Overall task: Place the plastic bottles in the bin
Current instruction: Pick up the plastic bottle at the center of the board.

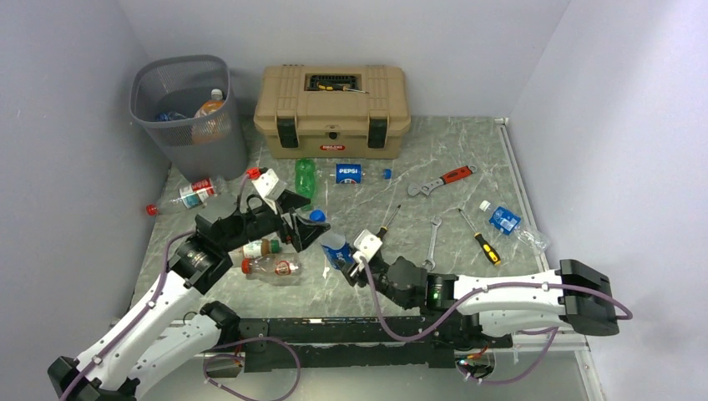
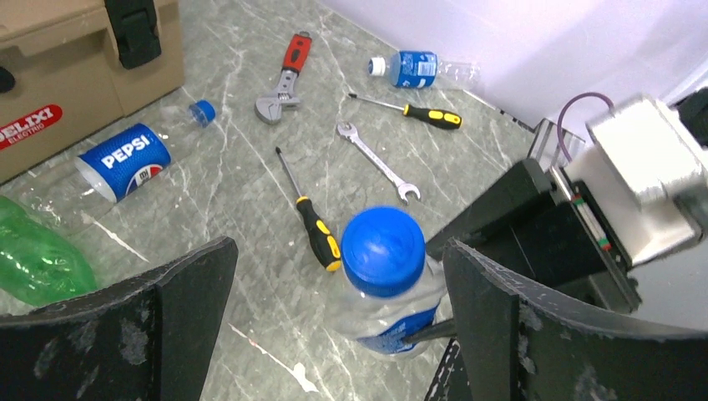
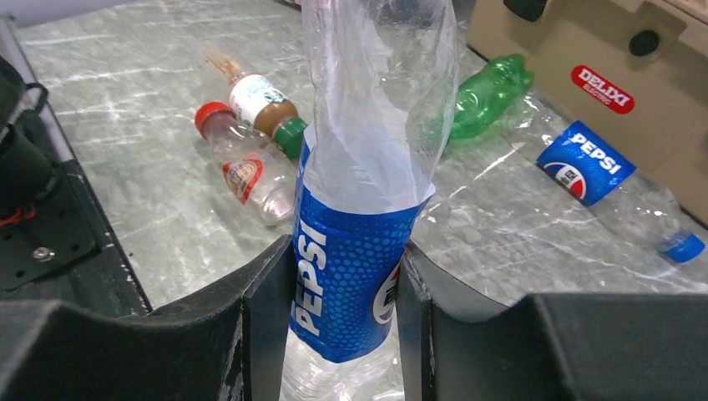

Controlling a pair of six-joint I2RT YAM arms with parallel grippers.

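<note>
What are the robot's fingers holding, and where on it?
Right fingers pinch the clear plastic Pepsi bottle by its blue label; left fingers are open around its cap.

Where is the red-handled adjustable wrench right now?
In the top view, the red-handled adjustable wrench lies on the table right of centre, just in front of the tan toolbox, to the right of the lying Pepsi bottle.

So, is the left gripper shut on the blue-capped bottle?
No: the left gripper is open, fingers wide apart either side of the blue-capped bottle.
</note>
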